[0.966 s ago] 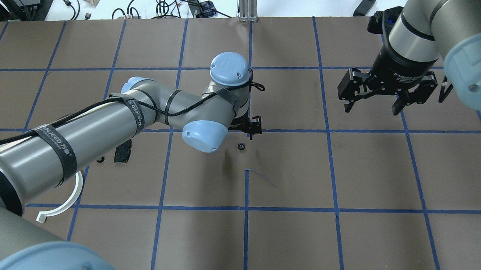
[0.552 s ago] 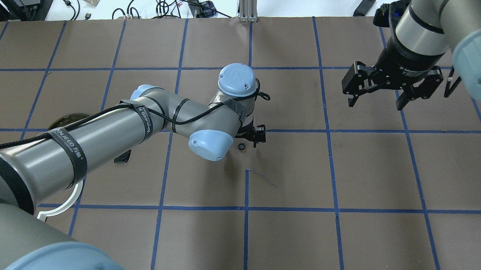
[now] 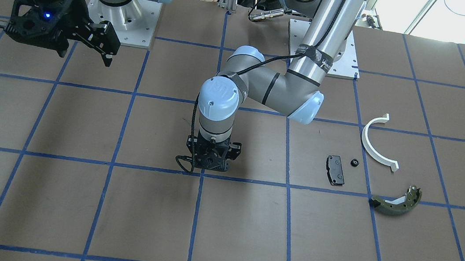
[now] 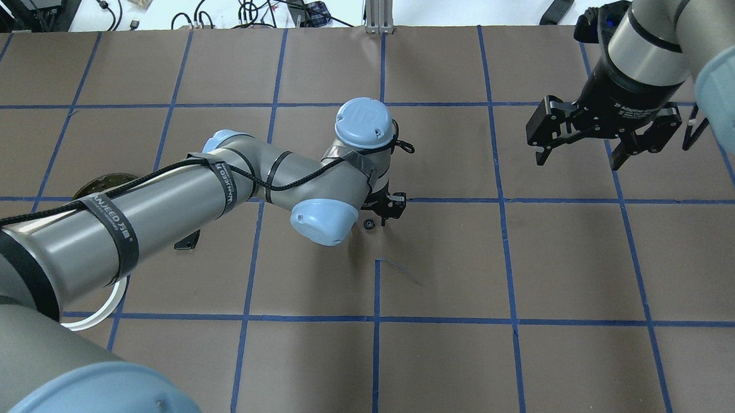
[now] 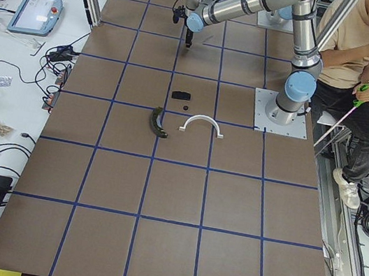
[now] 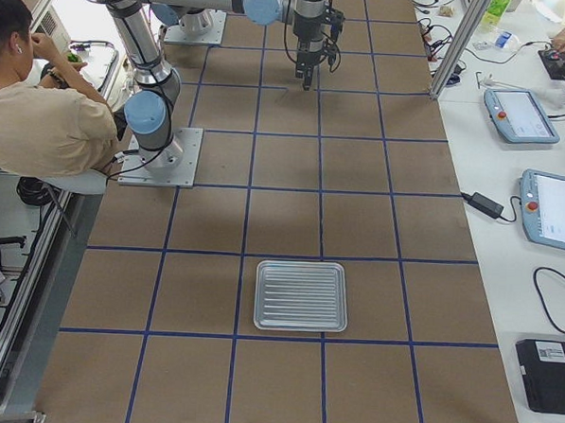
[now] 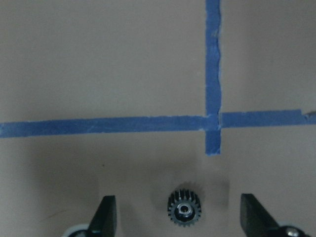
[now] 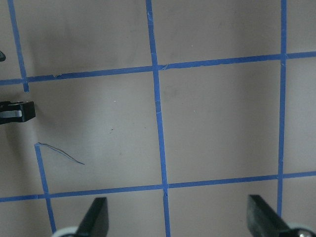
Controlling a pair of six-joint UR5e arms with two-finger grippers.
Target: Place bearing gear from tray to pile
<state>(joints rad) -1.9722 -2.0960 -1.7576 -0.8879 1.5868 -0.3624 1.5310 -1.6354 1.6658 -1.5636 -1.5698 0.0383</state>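
The bearing gear (image 7: 183,210) lies on the paper at the left wrist view's bottom centre, between the wide-spread fingers of the left gripper (image 7: 177,197), untouched. Overhead, the left arm hides most of the pile (image 4: 187,243). At upper right the right gripper (image 4: 579,161) hangs open and empty.

On the blue-gridded table (image 4: 522,362) are laid a tray (image 6: 301,296), a bearing gear (image 4: 369,223) and a white half-ring (image 3: 375,143). In the front-facing view, a black pad (image 3: 335,170) is seen at its eight o'clock and an olive shoe (image 3: 396,202) at five.

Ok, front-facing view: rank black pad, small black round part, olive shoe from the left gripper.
1. Black pad, view's right of the left gripper.
2. Small black round part, just past the pad.
3. Olive shoe, farthest out.
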